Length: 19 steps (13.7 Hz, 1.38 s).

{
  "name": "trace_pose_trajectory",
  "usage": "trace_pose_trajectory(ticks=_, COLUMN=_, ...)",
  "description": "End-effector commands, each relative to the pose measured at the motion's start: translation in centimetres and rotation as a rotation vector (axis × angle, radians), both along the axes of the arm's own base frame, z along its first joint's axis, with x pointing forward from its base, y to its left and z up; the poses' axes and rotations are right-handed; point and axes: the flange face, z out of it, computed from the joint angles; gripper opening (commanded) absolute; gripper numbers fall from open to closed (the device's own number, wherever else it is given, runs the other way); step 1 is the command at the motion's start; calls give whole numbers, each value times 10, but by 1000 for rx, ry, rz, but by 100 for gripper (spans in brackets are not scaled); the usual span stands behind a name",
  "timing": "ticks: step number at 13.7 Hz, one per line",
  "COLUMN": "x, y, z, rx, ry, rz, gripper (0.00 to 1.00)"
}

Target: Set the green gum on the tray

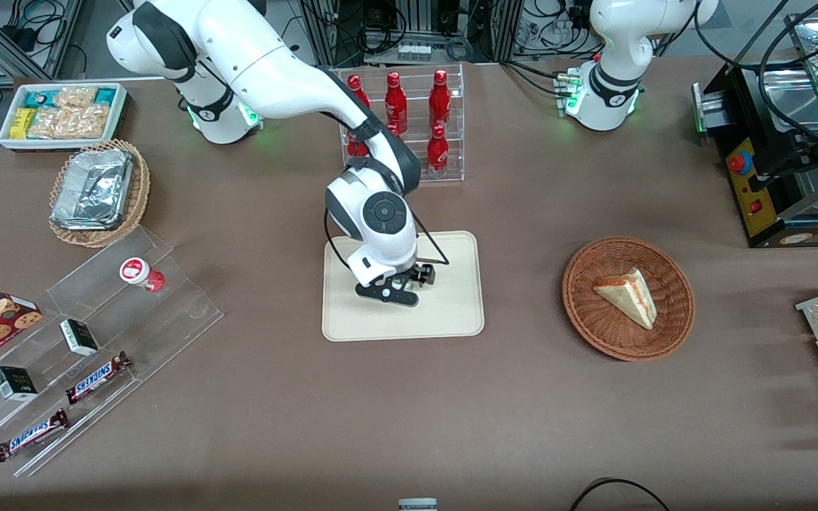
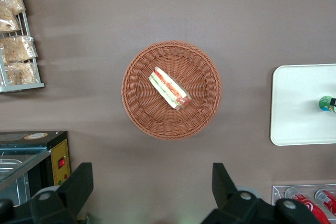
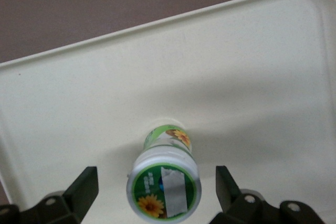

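Note:
The green gum (image 3: 165, 182), a small green bottle with a white-rimmed lid bearing a sunflower mark, stands upright on the cream tray (image 3: 236, 77). My gripper (image 3: 156, 181) is open just above it. Its fingers (image 3: 86, 184) stand on either side of the lid with a clear gap to each. In the front view the gripper (image 1: 398, 287) hangs over the tray (image 1: 451, 312) and hides the gum. The left wrist view shows the gum (image 2: 328, 103) on the tray (image 2: 299, 103).
A red gum bottle (image 1: 140, 273) lies on a clear stepped stand with candy bars, toward the working arm's end. A rack of red bottles (image 1: 409, 121) stands farther from the front camera than the tray. A wicker basket (image 1: 628, 341) holds a sandwich.

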Motion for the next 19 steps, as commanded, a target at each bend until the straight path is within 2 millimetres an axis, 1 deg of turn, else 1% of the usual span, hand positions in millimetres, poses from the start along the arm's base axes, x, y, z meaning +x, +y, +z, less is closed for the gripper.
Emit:
trace_pose_trajectory(ticks=1, x=6, y=-4, z=13, rx=1, ry=13, rz=30, gripper=99)
trace_pose_trajectory(ticks=3, x=8, y=-11, z=34, rx=-7, ry=28, rz=73, gripper=99)
trace_pose_trajectory(ticks=4, x=11, y=-18, z=47, rx=-13, ry=38, rz=88, gripper=99)
trace_pose_trajectory(ticks=5, x=17, y=-31, z=60, rx=-16, ry=53, rz=103, gripper=99)
trace_pose_trajectory(ticks=8, x=27, y=-65, z=103, rx=-20, ry=107, rz=187, gripper=99)
trace_pose_trajectory(ticks=9, x=32, y=-81, z=118, rx=-19, ry=119, rz=208, gripper=99)
trace_pose_trajectory(ticks=10, x=39, y=-101, z=131, rx=-18, ry=136, rz=223, gripper=99)
trace_pose_trajectory(ticks=12, x=52, y=-137, z=151, rx=-12, ry=158, rz=257, gripper=99)
trace_pose_trajectory(ticks=15, x=71, y=-195, z=177, rx=5, ry=177, rz=288, gripper=99)
trace_pose_trajectory(ticks=19, x=82, y=-262, z=209, rx=28, ry=195, rz=300, gripper=99)
